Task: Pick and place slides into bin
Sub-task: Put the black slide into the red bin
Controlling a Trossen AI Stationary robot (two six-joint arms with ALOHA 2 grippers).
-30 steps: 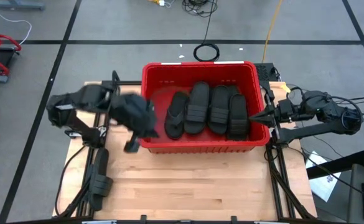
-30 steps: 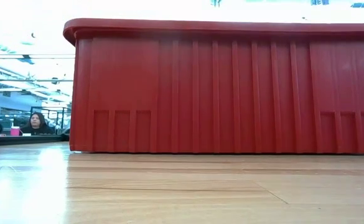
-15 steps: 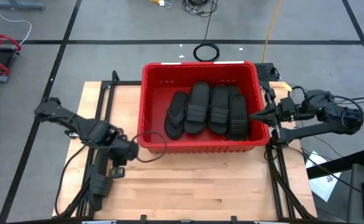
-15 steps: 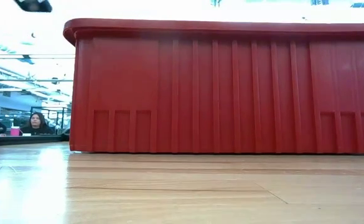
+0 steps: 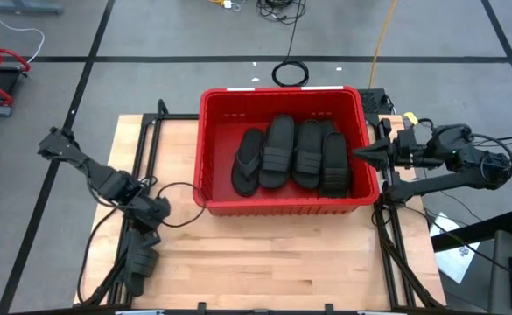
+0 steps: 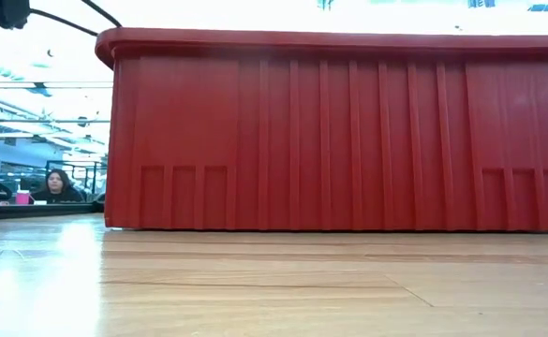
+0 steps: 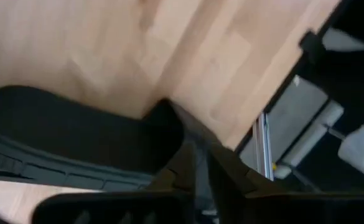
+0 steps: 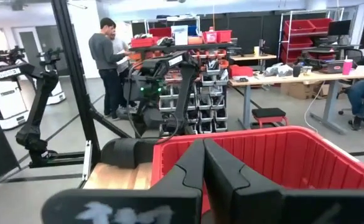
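wooden table (image 5: 264,254) with the red bin (image 5: 273,91) standing on its far half; all places below are given from this bin. at least five slides (image 5: 295,153) lie inside the bin, most of them side by side on its floor, more to its right half. only a strip of the floor by the left wall is bare.

the left gripper (image 5: 157,210) hangs low just outside the left front corner of the bin. its fingers are almost together and nothing is between them. in the left wrist view a dark ribbed shape (image 7: 57,137) lies on the wood just beside the fingertips. it looks like one more slide, but i cannot say this for sure. it is not in the jaws.

the right gripper (image 5: 358,156) waits clenched and empty at the right wall of the bin, near the rim.

i judge the step in hand is to reach for the next slide on the left of the bin. to do it well, the jaws should first be spread wide. then they should come down across the strap or one edge of the sole, not on top of it, because flat rubber slips away easily. the lift must clear the thick rim before the slide is let go over the bare strip by the left wall.
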